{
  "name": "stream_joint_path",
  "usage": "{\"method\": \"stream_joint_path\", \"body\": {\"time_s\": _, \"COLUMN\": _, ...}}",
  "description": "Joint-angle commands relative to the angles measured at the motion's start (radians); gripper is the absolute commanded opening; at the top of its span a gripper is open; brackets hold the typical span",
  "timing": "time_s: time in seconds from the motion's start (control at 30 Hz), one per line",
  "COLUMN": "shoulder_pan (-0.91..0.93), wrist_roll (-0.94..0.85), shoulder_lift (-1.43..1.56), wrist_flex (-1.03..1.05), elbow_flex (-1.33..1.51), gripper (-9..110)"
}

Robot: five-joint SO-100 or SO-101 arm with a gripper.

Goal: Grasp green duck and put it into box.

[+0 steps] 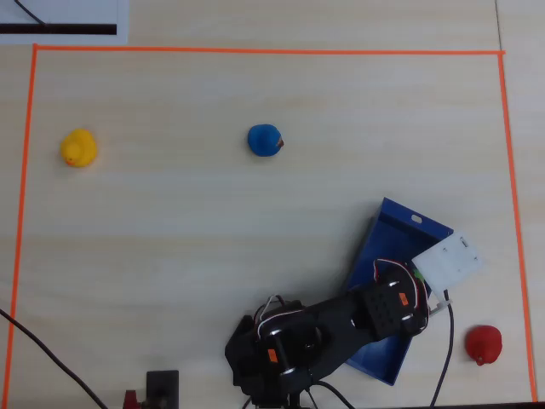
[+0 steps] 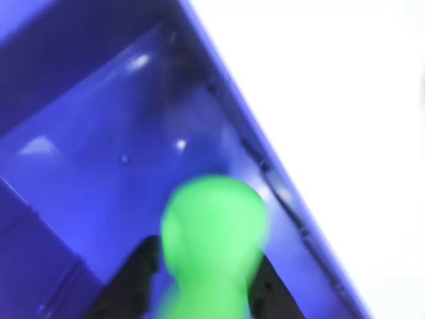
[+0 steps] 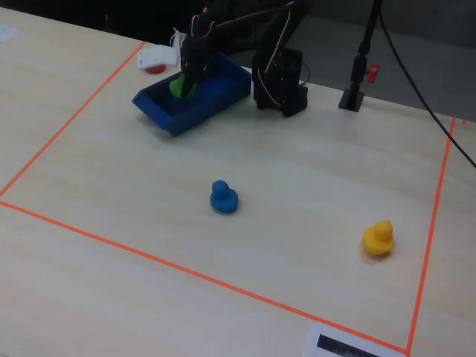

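A: Home or lab, what do you reckon?

B: Looks like a robotics lab or hobby bench to me. The pale wood-grain surface (image 1: 170,256) has a work area marked off with orange tape (image 1: 255,51), running round most of the overhead frame. Black cables (image 3: 424,67) trail across the upper right of the fixed view, next to a small black stand (image 3: 353,95).

A: Anything else?

B: A printed white label with a black bar (image 1: 60,21) sits upper left in the overhead view, outside the tape. Feels like a test setup.
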Motion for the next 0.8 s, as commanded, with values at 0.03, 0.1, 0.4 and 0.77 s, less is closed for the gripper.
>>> {"method": "stream_joint_path", "body": {"time_s": 0.03, "shoulder_pan": -0.005, "wrist_roll": -0.012, "shoulder_lift": 0.028, "wrist_flex": -0.026, "elbow_flex": -0.011, "gripper": 25}}
{"method": "stream_joint_path", "body": {"time_s": 0.1, "shoulder_pan": -0.006, "wrist_roll": -0.014, "shoulder_lift": 0.037, "wrist_flex": -0.015, "elbow_flex": -0.014, "gripper": 27}}
{"method": "stream_joint_path", "body": {"time_s": 0.4, "shoulder_pan": -0.144, "wrist_roll": 0.104, "shoulder_lift": 0.17, "wrist_flex": 0.117, "elbow_flex": -0.11, "gripper": 23}}
{"method": "stream_joint_path", "body": {"time_s": 0.77, "shoulder_pan": -1.011, "wrist_roll": 0.146, "shoulder_lift": 0.541, "wrist_flex": 0.123, "elbow_flex": 0.02, "gripper": 0}}
